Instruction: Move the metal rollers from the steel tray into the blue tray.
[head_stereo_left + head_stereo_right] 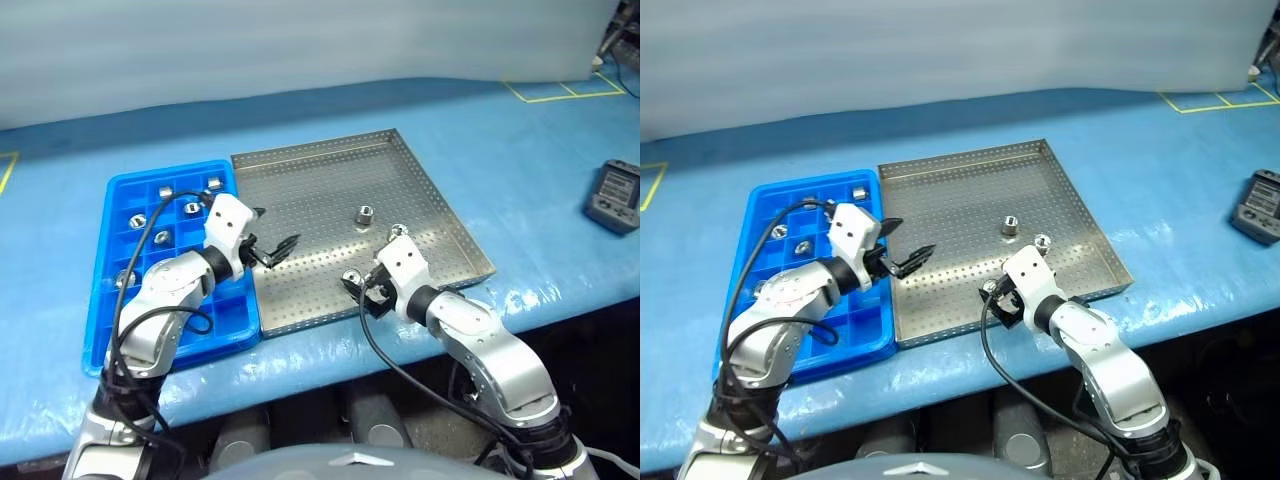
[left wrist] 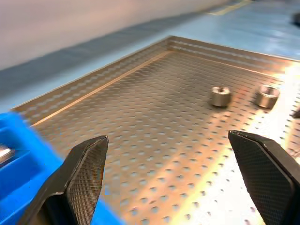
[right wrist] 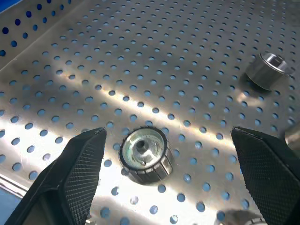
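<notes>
where right end effector (image 3: 164, 173) gapes, roller (image 3: 144, 153) between fingers

1. I count at least four metal rollers (image 1: 365, 214) on the steel tray (image 1: 330, 190).
2. At least five rollers (image 1: 213, 183) sit in the blue tray (image 1: 115, 210).
3. One grey device (image 1: 613, 196) lies well apart.
</notes>
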You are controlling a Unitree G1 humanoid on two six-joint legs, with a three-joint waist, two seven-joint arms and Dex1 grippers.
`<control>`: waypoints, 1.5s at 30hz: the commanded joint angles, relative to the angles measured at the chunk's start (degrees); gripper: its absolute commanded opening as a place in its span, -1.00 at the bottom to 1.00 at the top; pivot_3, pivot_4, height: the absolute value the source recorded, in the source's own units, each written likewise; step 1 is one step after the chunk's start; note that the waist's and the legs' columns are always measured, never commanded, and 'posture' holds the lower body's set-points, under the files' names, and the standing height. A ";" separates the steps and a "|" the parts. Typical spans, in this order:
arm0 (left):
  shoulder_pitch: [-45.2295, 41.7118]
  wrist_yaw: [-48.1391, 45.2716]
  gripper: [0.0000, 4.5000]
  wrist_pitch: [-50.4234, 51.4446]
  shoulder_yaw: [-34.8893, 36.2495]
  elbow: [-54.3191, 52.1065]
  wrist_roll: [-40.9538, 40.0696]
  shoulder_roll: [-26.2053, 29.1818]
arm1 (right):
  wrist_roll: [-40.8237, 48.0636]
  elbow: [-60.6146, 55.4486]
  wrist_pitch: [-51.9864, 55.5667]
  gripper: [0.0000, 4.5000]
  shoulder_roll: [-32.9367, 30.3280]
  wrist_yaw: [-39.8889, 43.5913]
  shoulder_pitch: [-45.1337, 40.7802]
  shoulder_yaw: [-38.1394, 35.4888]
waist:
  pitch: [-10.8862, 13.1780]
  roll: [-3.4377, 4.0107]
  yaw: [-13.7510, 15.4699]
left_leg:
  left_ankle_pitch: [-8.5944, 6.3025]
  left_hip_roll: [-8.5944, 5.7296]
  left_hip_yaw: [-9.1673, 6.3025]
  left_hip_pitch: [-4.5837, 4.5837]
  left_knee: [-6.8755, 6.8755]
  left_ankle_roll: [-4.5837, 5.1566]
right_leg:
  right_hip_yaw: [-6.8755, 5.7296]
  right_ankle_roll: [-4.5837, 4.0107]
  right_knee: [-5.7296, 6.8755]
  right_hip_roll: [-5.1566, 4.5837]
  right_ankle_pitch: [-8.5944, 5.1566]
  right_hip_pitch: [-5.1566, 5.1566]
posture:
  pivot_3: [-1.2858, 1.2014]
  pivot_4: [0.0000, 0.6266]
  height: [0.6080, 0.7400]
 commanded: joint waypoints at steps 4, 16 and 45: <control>-7.87 -8.87 0.98 -4.42 -9.36 10.80 2.70 0.67 | 1.52 -6.64 3.00 1.00 -2.89 0.99 4.54 -0.34 | 0.00 0.00 -1.89 | -0.01 0.00 0.00 0.00 -0.02 0.01 | 0.01 0.00 0.00 0.00 0.00 0.00 | -0.20 -0.52 1.00; -11.16 -14.89 0.98 -8.61 -16.27 19.41 6.96 -0.71 | 2.36 -8.22 4.28 1.00 -2.73 -0.40 5.73 -0.29 | 0.00 0.00 -6.22 | -0.01 0.00 0.01 0.00 -0.01 0.02 | 0.05 0.04 0.00 0.00 0.00 0.02 | -0.23 -0.52 1.00; 5.21 15.51 -0.26 -6.71 11.91 -5.51 6.03 -12.77 | 2.67 -0.15 0.24 1.00 0.46 2.09 -5.19 7.59 | 0.05 -0.10 -6.33 | 0.05 0.22 0.06 0.15 -0.04 0.13 | 0.21 0.11 0.15 0.32 0.05 0.17 | -0.04 -0.52 1.00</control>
